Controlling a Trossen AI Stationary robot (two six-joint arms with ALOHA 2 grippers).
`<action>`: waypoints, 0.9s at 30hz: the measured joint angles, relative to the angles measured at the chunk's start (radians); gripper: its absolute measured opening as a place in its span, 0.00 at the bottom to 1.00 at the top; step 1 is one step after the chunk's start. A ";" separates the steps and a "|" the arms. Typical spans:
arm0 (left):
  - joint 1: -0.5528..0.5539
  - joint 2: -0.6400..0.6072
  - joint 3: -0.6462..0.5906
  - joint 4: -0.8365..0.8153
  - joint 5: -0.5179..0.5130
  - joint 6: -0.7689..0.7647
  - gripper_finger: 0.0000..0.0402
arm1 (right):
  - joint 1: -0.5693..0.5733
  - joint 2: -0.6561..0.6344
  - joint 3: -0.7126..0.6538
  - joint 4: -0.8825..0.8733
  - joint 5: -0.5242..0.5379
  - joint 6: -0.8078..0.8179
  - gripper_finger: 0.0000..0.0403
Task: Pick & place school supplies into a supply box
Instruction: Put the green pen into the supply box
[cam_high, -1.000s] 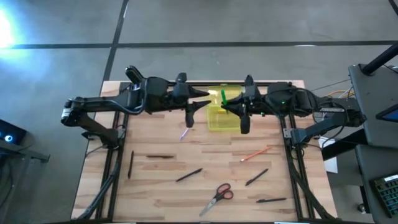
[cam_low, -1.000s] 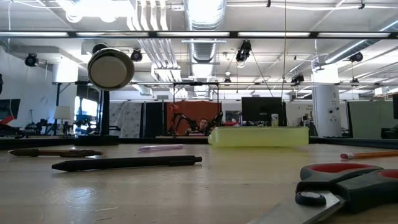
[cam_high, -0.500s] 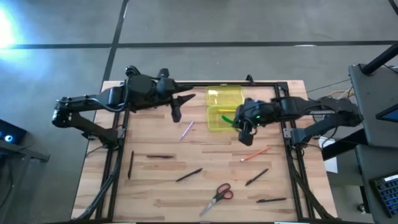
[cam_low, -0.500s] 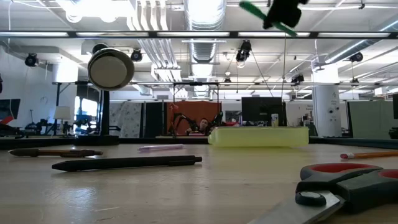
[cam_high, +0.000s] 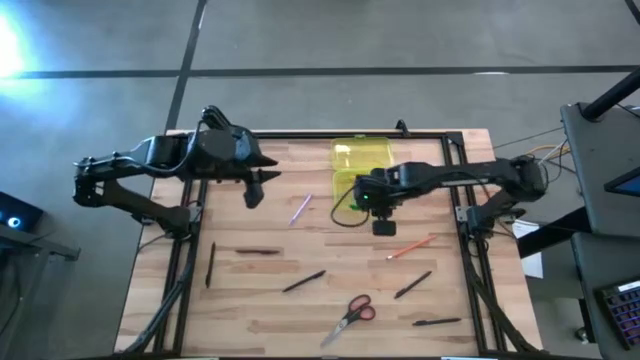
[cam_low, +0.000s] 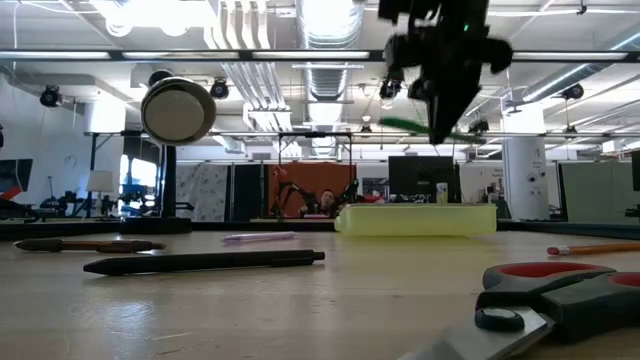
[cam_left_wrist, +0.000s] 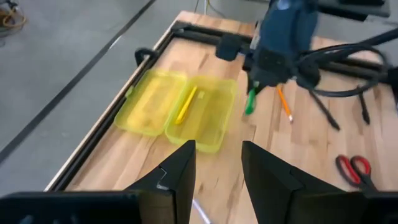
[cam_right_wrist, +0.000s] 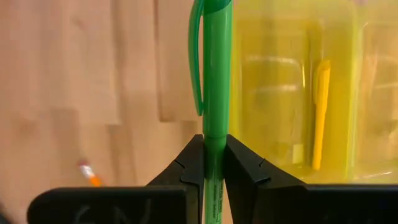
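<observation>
High view: right hand, clamped on green pen, hangs above supply box's near edge; left hand apart.

A: Quick, how many thin dark pens am I logging?
B: I'm counting five; the others are showing at and.
A: Coloured ones?
B: I'm getting one each: one bright green plastic pen, one yellow pen, one pink-purple pen, one orange pencil.
A: Scissors?
B: I'm seeing one small red-handled pair of scissors.
A: Boxes?
B: I'm marking one translucent yellow-green plastic box, with one hinged lid.
</observation>
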 joint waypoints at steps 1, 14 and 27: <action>0.000 -0.002 0.000 -0.005 0.000 -0.003 0.29 | -0.017 0.022 0.000 -0.001 0.000 -0.023 0.07; 0.000 -0.008 -0.001 -0.013 0.000 0.024 0.29 | -0.279 0.178 0.000 0.115 0.007 -0.289 0.07; 0.000 -0.006 -0.018 -0.024 0.000 0.024 0.29 | -0.389 0.277 0.000 0.199 -0.071 -0.420 0.07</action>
